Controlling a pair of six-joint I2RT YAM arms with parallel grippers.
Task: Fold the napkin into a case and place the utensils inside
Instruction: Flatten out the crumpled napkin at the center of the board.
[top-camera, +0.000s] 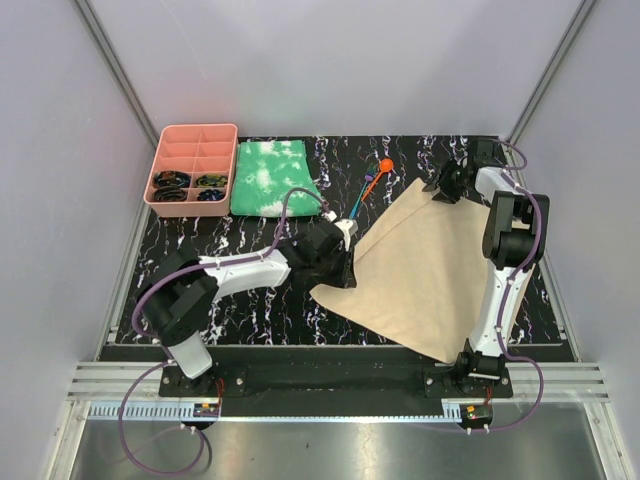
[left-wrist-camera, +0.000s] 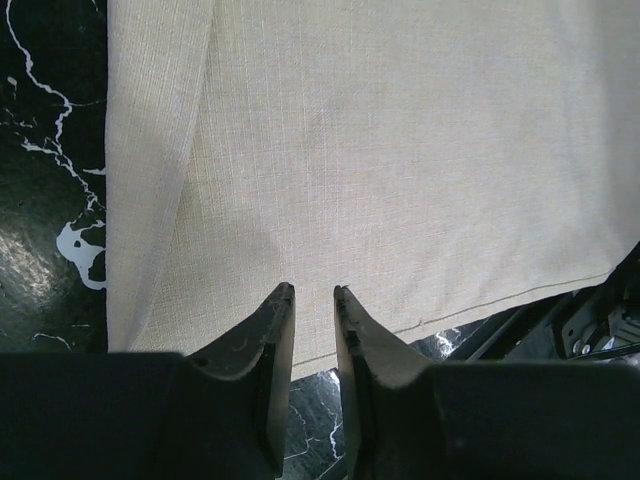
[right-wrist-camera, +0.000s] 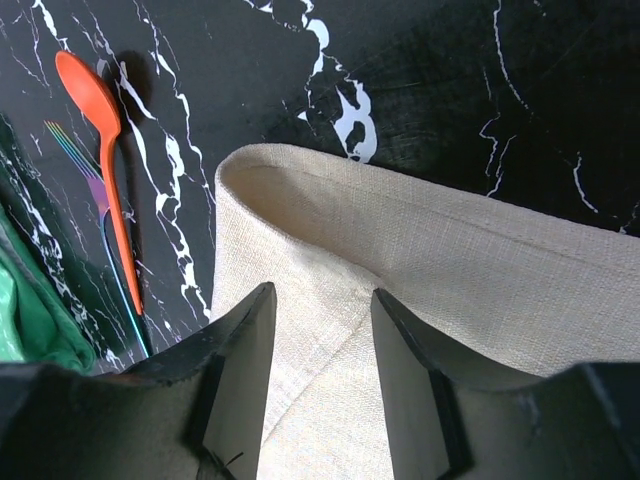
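The tan napkin (top-camera: 430, 270) lies spread flat on the black marbled table, set like a diamond. My left gripper (top-camera: 345, 255) hovers over its left edge with the jaws a narrow gap apart and nothing between them; the left wrist view shows that gripper (left-wrist-camera: 313, 290) above the napkin (left-wrist-camera: 400, 150), whose left border is folded over. My right gripper (top-camera: 440, 185) is open over the napkin's far corner; the right wrist view shows that gripper (right-wrist-camera: 322, 290) straddling the curled corner (right-wrist-camera: 300, 190). The orange spoon (top-camera: 386, 164) and the slim teal utensil (top-camera: 365, 190) lie left of that corner, as the right wrist view also shows for the spoon (right-wrist-camera: 90, 95) and the teal utensil (right-wrist-camera: 125, 300).
A green-and-white mottled cloth (top-camera: 272, 178) lies at the back, left of the utensils. A pink compartment tray (top-camera: 192, 140) with dark small items stands at the back left. The enclosure walls close in the table on both sides.
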